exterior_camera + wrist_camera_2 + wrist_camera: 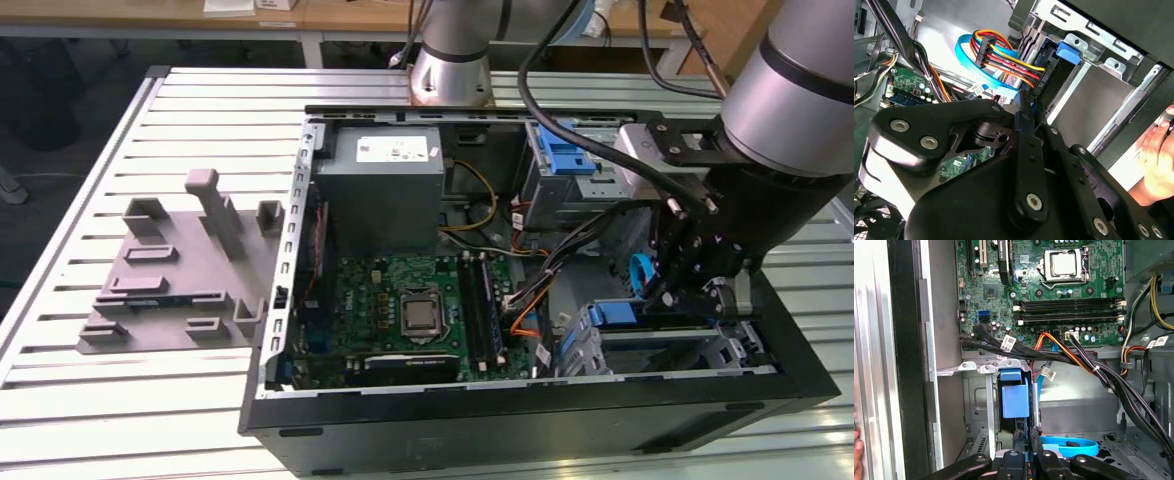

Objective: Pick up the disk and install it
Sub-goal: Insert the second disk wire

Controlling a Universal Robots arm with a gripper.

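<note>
First wrist view: we see the gripper (pixel 1026 452) with its jaws clamped on the disk (pixel 1015 401), standing on edge in the drive cage (pixel 979 390); cables (pixel 1104 375) cross beyond the bay.

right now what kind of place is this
Probably a robotics lab or test bench for computer assembly: an open PC case lies on a slatted metal table, a grey fixture beside it, and the arm's gripper reaches inside.
</note>
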